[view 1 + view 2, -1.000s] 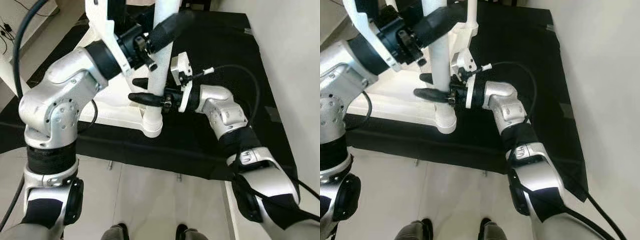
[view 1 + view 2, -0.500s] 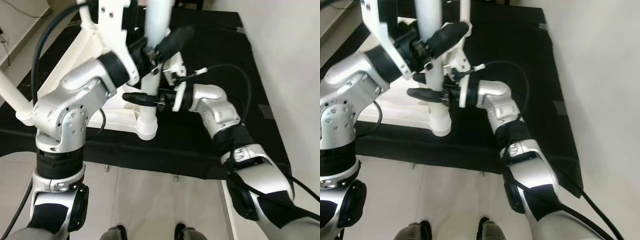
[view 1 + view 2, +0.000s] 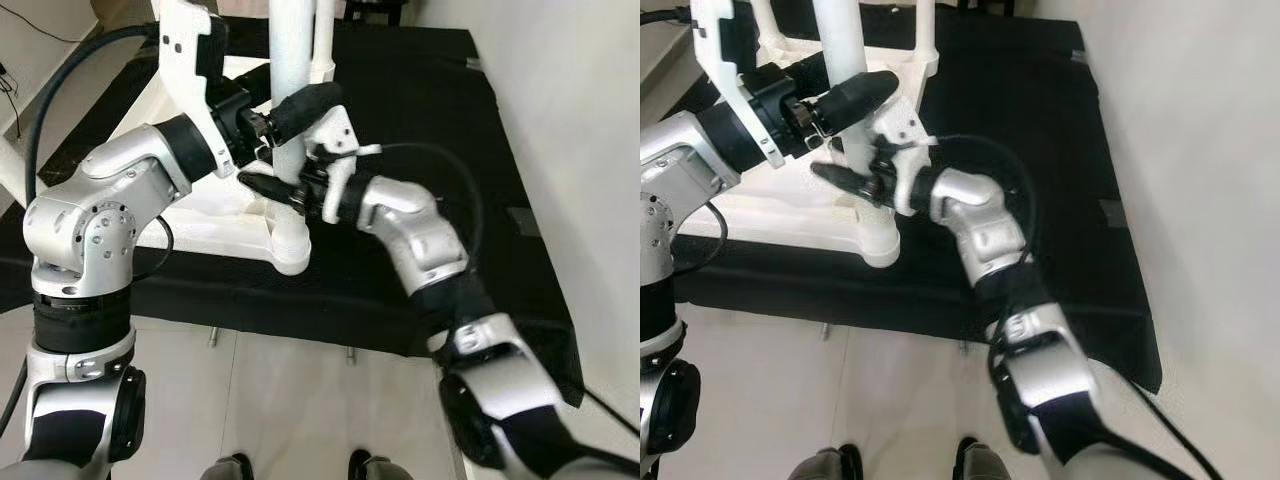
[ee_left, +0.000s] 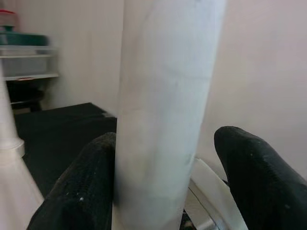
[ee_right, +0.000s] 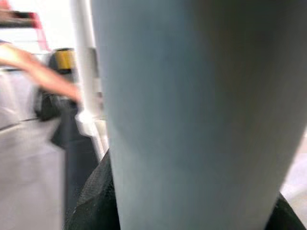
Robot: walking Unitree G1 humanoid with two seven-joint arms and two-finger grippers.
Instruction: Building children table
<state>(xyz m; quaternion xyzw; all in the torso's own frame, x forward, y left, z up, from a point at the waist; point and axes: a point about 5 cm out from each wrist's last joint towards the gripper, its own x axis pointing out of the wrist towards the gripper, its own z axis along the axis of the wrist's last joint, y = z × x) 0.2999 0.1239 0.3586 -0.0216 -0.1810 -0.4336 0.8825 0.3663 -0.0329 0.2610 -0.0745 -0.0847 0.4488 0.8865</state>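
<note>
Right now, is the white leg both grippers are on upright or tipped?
Upright. The white table leg stands vertical from its socket, with the left gripper and right gripper around it.

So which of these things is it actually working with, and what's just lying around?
Part of the job:
- round white table leg, standing upright
- flat white tabletop it stands on
- left hand, around the leg
- right hand, around the leg lower down

Just lying about:
- black table cloth
- grey patch on the cloth
</note>
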